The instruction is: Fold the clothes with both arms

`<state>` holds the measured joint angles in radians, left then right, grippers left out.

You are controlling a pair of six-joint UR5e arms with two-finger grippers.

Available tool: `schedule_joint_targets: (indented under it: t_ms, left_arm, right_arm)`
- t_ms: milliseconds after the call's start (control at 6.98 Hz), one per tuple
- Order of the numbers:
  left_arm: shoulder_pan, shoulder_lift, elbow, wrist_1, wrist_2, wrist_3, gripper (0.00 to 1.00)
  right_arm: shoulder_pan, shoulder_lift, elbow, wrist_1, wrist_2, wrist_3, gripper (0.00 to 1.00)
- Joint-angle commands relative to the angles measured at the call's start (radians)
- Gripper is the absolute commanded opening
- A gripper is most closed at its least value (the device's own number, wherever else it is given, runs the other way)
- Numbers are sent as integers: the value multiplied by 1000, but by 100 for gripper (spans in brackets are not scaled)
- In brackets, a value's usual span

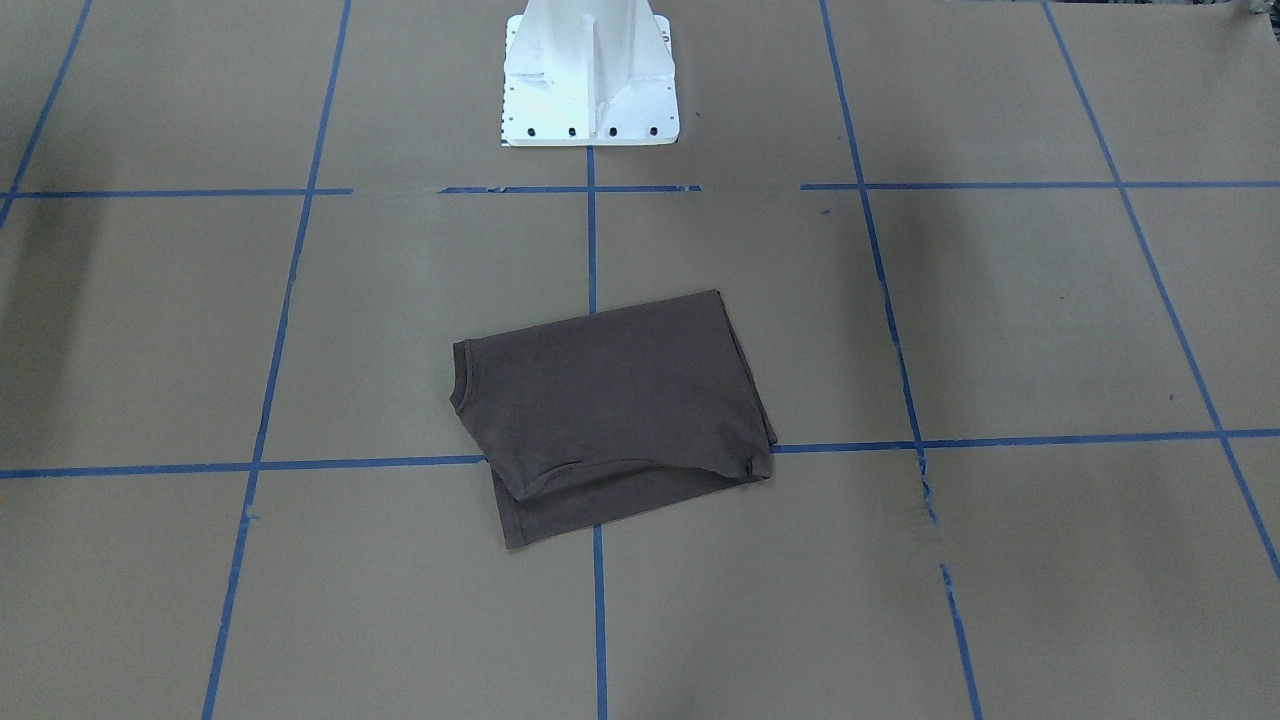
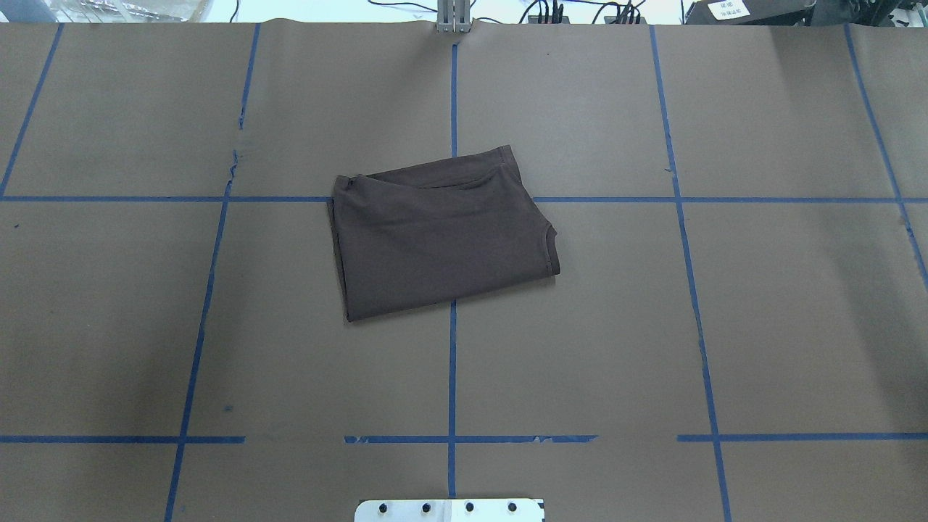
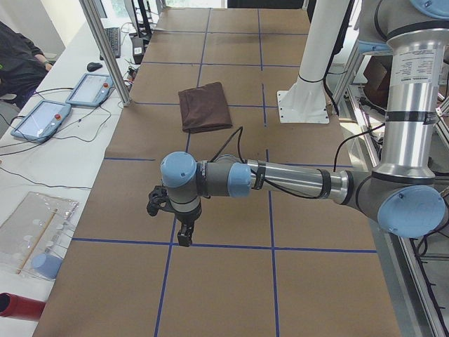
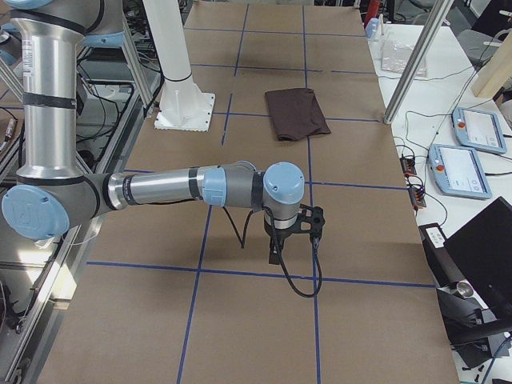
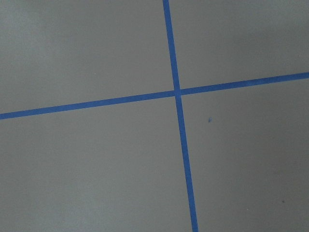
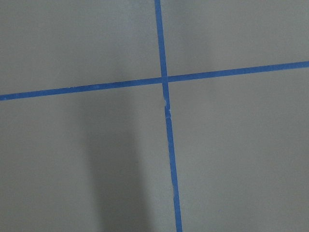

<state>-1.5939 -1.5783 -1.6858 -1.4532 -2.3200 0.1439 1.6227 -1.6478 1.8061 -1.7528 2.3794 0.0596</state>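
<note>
The clothes are one dark brown T-shirt [image 1: 610, 400] folded into a compact rectangle at the table's middle, its collar edge showing at one side [image 2: 435, 239]. It also shows far off in both side views [image 3: 203, 107] [image 4: 296, 112]. Both arms are pulled well away from it toward the table's ends. The left gripper [image 3: 184, 235] hangs pointing down over bare table, as does the right gripper [image 4: 274, 254]. Each shows in a side view only, so I cannot tell whether either is open or shut. Both wrist views show only brown table with crossing blue tape.
The white base pedestal [image 1: 590, 80] stands at the robot's edge of the table [image 2: 449, 510]. Blue tape lines [image 2: 452, 362] grid the brown surface. Metal posts [image 3: 105, 49] [image 4: 416, 60] and control tablets [image 3: 42, 116] [image 4: 472, 128] line the far side. A person [image 3: 17, 56] sits there.
</note>
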Motion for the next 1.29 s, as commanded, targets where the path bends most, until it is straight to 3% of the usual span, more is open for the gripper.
schedule_joint_targets:
  t_ms: [0,286,1146]
  left_arm:
    - [-1,-9,-2,-1,4,-3,100]
    - [-1,-11,-2,-1,4,-3,100]
    - [-1,1,1,-1,2,2,100]
  right_arm:
    - [-4,-1,-20,6,0,-3,100]
    - [-6,-4,-88,117,0,0,100]
    - [-6,2,-87,121,1,0,100]
